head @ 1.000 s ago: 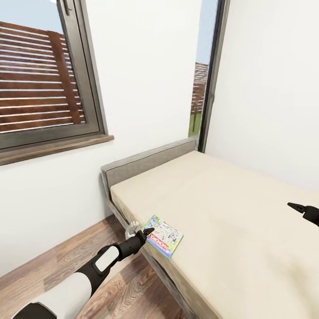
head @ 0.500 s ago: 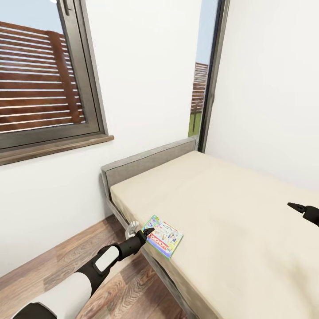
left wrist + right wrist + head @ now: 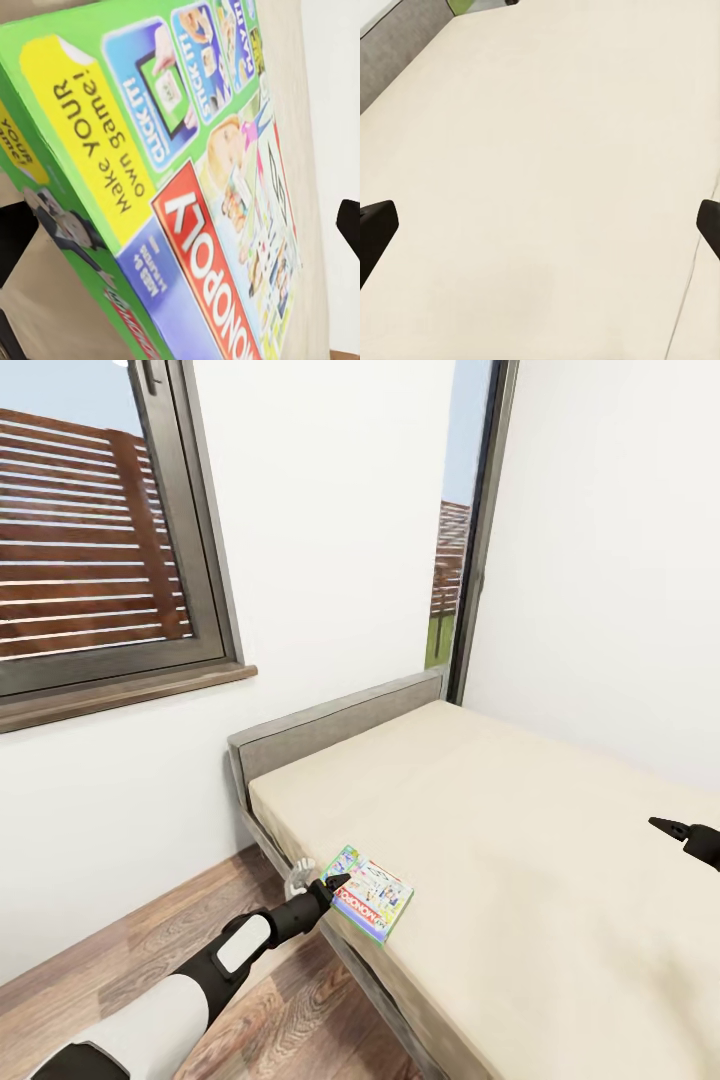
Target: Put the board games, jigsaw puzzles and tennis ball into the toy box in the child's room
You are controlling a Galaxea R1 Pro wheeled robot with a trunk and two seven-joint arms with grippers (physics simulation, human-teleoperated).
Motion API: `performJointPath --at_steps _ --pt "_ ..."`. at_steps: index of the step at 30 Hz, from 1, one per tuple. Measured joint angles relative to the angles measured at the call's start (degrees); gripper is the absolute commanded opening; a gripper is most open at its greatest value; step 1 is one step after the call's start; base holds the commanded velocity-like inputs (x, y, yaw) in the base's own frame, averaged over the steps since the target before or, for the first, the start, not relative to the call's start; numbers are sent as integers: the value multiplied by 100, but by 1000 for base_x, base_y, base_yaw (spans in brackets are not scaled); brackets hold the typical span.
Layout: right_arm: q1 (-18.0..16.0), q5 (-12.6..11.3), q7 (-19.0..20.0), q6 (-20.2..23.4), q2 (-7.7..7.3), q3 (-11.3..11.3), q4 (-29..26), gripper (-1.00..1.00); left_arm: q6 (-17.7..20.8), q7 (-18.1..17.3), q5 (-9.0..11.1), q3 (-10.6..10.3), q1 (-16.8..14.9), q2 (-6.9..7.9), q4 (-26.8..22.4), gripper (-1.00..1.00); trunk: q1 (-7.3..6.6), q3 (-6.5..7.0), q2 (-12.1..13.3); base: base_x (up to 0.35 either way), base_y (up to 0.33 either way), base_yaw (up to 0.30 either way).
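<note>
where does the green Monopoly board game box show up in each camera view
Head view: the flat green Monopoly board game box lies at the bed's near edge, lower centre, at the left gripper.
Left wrist view: the box looms close, tilted.
Right wrist view: not in it.
Shared landmark: the beige mattress.

board game [image 3: 187, 187] reads "monopoly" (also "make your own game!")
</note>
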Motion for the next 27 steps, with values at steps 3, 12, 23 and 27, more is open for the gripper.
performJointPath --at_steps 3,12,23,27 --pt "0 0 0 0 0 -1 0 100 0 -1 -7 -1 -4 -11 -5 100 0 0 0 0 0 0" --pt "0 0 0 0 0 0 0 100 0 -2 -22 -2 -10 -25 -10 100 0 0 0 0 0 0" --pt "0 -1 0 0 0 -1 0 100 0 -2 -36 -2 -12 -25 -8 100 0 0 0 0 0 0" --pt "0 -1 0 0 0 -1 0 100 0 -1 -39 -2 -12 -24 -7 100 0 0 0 0 0 0"
